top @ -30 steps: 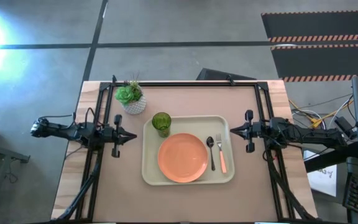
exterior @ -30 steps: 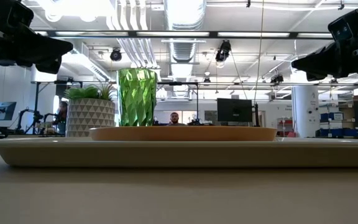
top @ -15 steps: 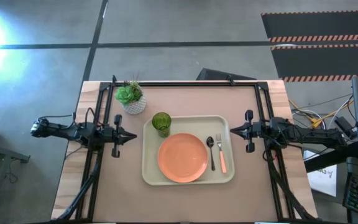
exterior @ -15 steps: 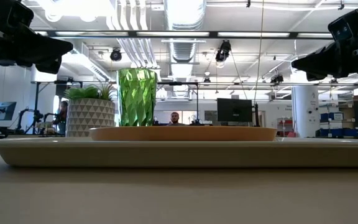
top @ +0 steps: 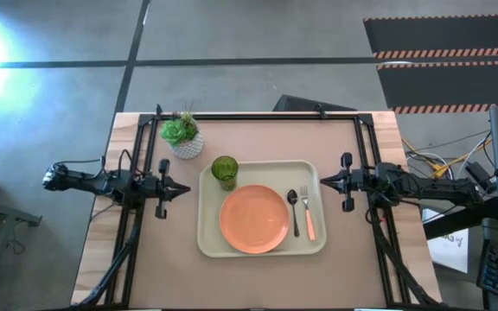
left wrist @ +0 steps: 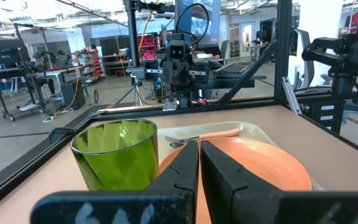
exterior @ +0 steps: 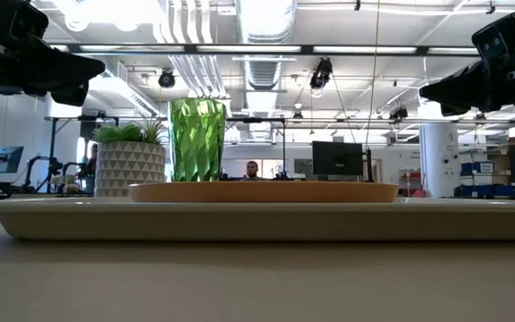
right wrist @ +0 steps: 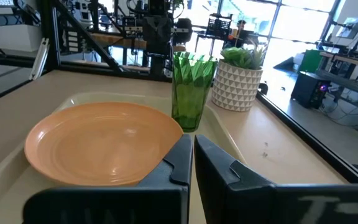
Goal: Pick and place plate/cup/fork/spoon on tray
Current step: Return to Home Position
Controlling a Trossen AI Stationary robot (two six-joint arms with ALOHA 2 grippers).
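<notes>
No change from a second ago. Left tool [top: 186,187] and right tool [top: 322,180] flank the tray [top: 211,244], fingers pressed together, empty. Tray holds plate [top: 253,219], cup [top: 224,171], spoon [top: 293,208], fork [top: 307,214].

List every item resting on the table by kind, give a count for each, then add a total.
Tray: 1
Plate: 1
Cup: 1
Fork: 1
Spoon: 1
Potted plant: 1
Total: 6
</notes>
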